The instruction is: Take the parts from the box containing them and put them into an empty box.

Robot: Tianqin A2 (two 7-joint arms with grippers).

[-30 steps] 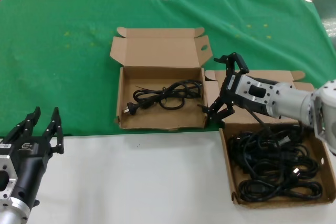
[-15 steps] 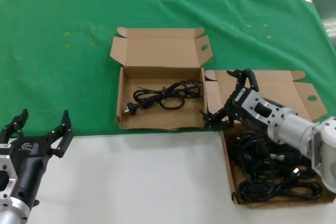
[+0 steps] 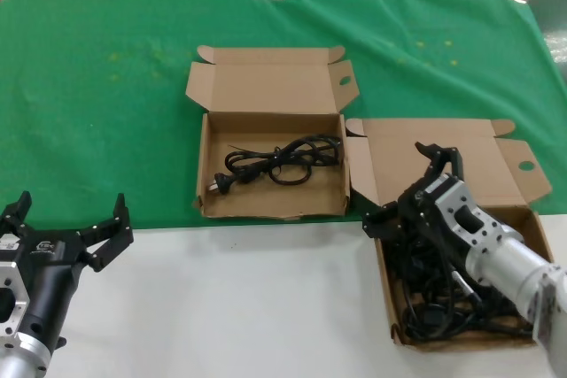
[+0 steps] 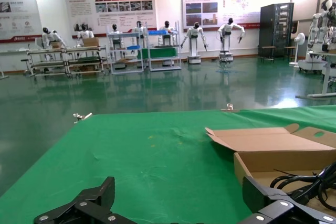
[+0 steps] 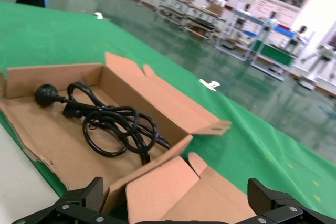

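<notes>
Inside the smaller box one coiled cord is seen lying flat, plug toward the robot's left; the same cord is shown in the right wrist view. So one part is judged as moved, nearly all left. The remaining cords are seen as a black tangle in the wider box, just beside the smaller one, on the robot's right. The right claw is spread wide, empty, poised over the far-left corner of the wider box above the tangle; nothing is gripped. A next pick looks pending. The left claw is held wide open and empty, parked over the white worktop, well apart from both boxes.
</notes>
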